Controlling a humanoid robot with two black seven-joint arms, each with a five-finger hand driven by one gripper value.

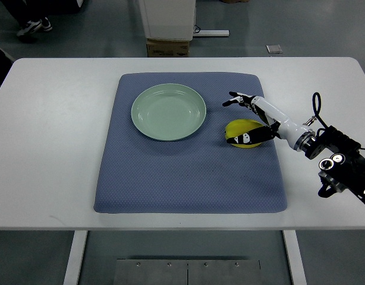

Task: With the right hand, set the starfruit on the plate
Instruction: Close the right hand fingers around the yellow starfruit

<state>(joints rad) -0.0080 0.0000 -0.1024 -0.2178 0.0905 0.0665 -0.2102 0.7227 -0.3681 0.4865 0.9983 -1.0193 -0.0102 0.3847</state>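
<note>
A steep overhead view of a white bench [52, 148] with a blue-grey textured mat [188, 178] spread across its middle. On the upper part of the mat sits a round, pale green plate [169, 111]; it holds nothing, and only its smooth glazed surface shows.

To the right of the plate, apart from it and not touching, a yellow starfruit [241, 129] lies on the mat near the mat's right edge. The right robot hand [249, 119], white with black finger segments, reaches in from the picture's right edge on a slim white forearm joined to a black wrist assembly with cables. Its thumb is held out straight over the starfruit, while the other fingers [235, 98] stretch out above and past the fruit toward the upper left, extended rather than curled. The hand is partly over the fruit; it is open and not gripping.

The fruit rests on the mat, outside the plate.

Beyond the bench's far edge lie a grey floor, a cardboard box [167, 47], and a person's shoe [32, 26] at upper left.
</note>
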